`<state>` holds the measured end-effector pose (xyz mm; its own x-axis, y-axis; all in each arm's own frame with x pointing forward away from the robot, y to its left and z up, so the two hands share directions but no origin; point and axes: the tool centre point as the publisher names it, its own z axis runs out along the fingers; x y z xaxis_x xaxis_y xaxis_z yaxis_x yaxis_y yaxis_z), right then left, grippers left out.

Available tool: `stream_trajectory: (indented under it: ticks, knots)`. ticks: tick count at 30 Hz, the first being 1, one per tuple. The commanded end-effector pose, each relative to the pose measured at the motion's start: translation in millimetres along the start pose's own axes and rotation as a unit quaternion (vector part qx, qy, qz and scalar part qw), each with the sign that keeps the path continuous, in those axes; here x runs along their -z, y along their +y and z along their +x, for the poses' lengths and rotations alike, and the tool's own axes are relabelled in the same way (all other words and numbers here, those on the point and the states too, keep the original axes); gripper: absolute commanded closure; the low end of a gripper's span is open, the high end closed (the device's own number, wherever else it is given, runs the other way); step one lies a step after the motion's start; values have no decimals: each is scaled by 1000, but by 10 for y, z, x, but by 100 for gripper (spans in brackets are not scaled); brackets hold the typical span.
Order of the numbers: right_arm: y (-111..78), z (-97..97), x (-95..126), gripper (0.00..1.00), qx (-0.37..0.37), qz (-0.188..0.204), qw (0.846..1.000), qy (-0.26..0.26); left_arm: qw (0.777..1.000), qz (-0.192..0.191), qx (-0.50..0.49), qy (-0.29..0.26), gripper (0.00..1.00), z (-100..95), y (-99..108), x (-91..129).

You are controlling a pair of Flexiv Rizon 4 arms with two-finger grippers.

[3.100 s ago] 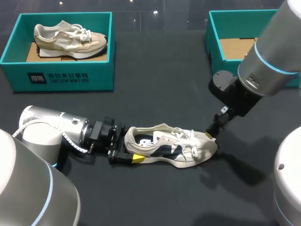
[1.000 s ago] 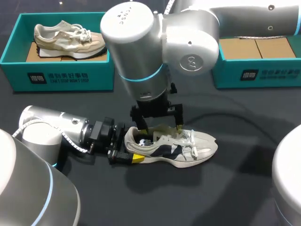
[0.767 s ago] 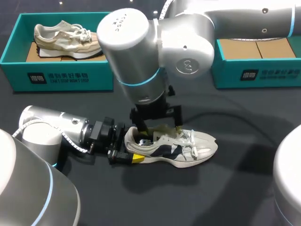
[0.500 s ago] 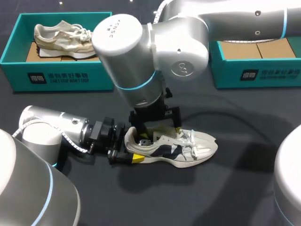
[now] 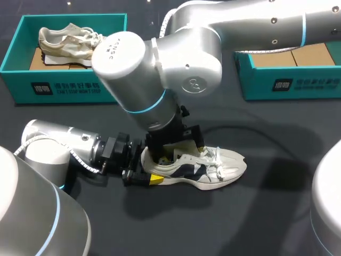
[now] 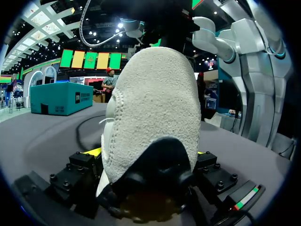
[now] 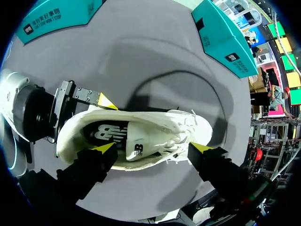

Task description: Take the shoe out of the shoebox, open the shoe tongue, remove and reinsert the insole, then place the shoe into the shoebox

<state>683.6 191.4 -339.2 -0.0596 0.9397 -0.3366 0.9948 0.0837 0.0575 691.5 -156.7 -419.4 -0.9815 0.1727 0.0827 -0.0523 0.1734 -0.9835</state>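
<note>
Shoe [image 5: 216, 166] sits on its sole on the dark table [image 5: 266, 218], lower middle of the head frame. Toe points right, heel left, well apart from both boxes.

Left arm [image 5: 53, 154] comes in from lower left, lying low along the table. Left gripper [image 5: 145, 169] is clamped on the heel, one yellow-tipped finger on each side. Left wrist view agrees: the suede heel of the shoe [image 6: 155, 103] fills the gap between the fingers, with a yellow sliver showing on either side of it.

Right arm [image 5: 176, 58] crosses from upper right past centre. Its big elbow joint is over the middle of the frame and the wrist points down at the shoe. Right gripper [image 5: 176, 144] is released, fingers spread wide, right over the collar end. In the right wrist view it [image 7: 154, 147] straddles one long side of the shoe [image 7: 188, 123], with one tip by the collar opening and the other by the laces [image 7: 182, 129]. Can't tell if either tip touches; nothing is gripped between them.

Dark insole [image 7: 101, 134] with white print is in place inside the shoe. Tongue [image 7: 141, 143] lies over the front of the opening.

Thin dark shadow of the right arm's hose curves on the table just past the shoe.

Far edge:
- Left shoebox [image 5: 69, 88], teal, upper left, holds a second shoe [image 5: 69, 40], beige, partly hidden behind the right arm.
- Right shoebox [image 5: 287, 85], teal, upper right, shows only a cardboard insert [image 5: 309, 53] inside.
</note>
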Motion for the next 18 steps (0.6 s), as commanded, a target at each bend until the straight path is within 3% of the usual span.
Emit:
stream_trajectory:
  ticks: [1,18]
  knots:
    - [-59,82,-60,0,-106,-8,993,-51,1000,-1,0,0,100,-35,36,27]
    - [-125,-47,-273,0,-126,-26,990,-50,1000,-1,0,0,100,-35,36,27]
